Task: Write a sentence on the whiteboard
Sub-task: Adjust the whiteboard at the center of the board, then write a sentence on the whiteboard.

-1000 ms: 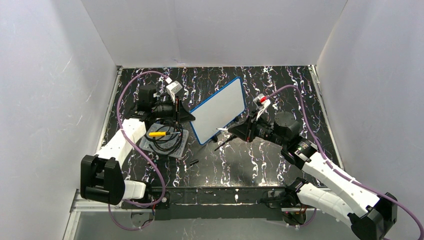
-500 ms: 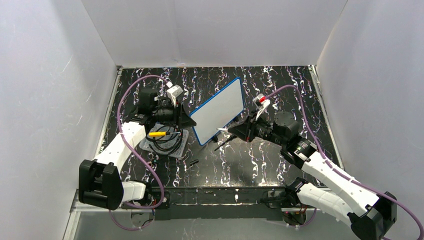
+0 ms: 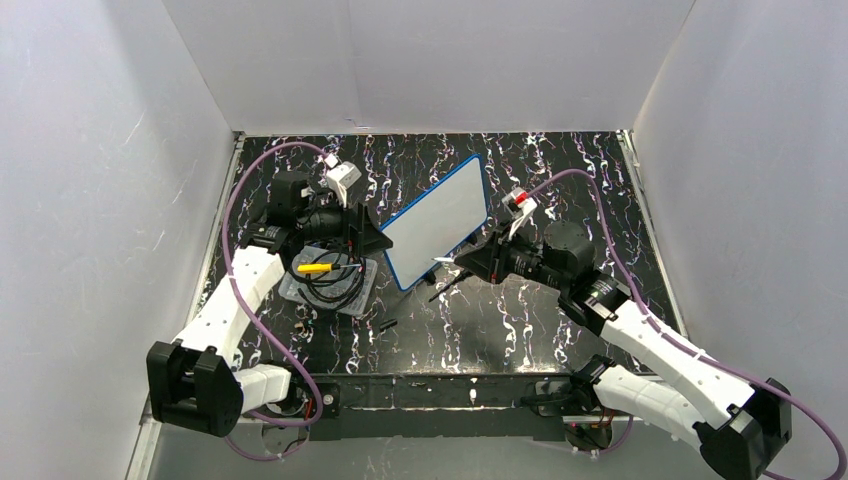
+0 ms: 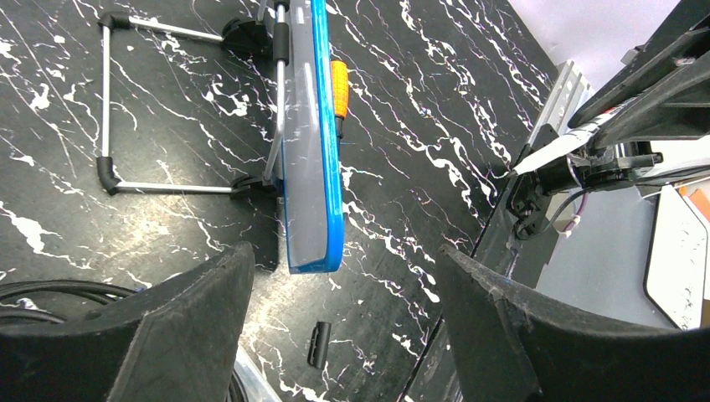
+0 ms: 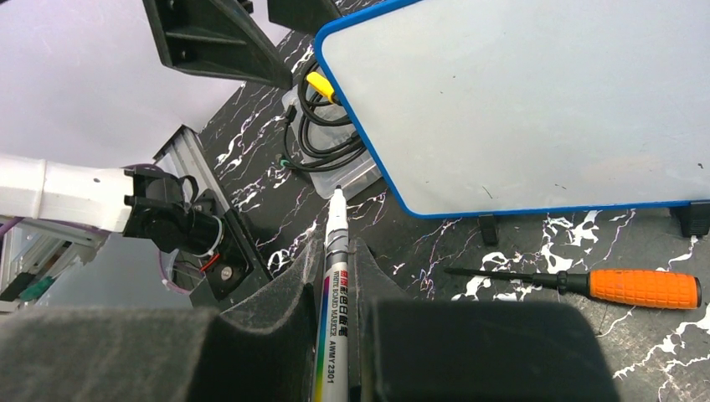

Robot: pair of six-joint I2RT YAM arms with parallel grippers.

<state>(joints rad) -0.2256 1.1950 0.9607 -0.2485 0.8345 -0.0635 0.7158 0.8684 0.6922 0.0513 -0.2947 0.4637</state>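
The whiteboard has a blue rim and stands tilted on a wire stand at mid table. No sentence is in view; the face that shows is blank white. My left gripper is open at the board's left edge. In the left wrist view the board's corner lies between the spread jaws of the left gripper, apart from both fingers. My right gripper is shut on a whiteboard marker. Its uncapped tip points at the board's lower edge, short of it.
A clear tray with black cable and a yellow-handled screwdriver lies left of the board. An orange-handled screwdriver lies on the table by the stand's feet. A black marker cap lies loose in front of the board.
The left gripper opened from a grip on the board's left edge and let it go. The board stays on its stand. The right arm and marker have barely moved.
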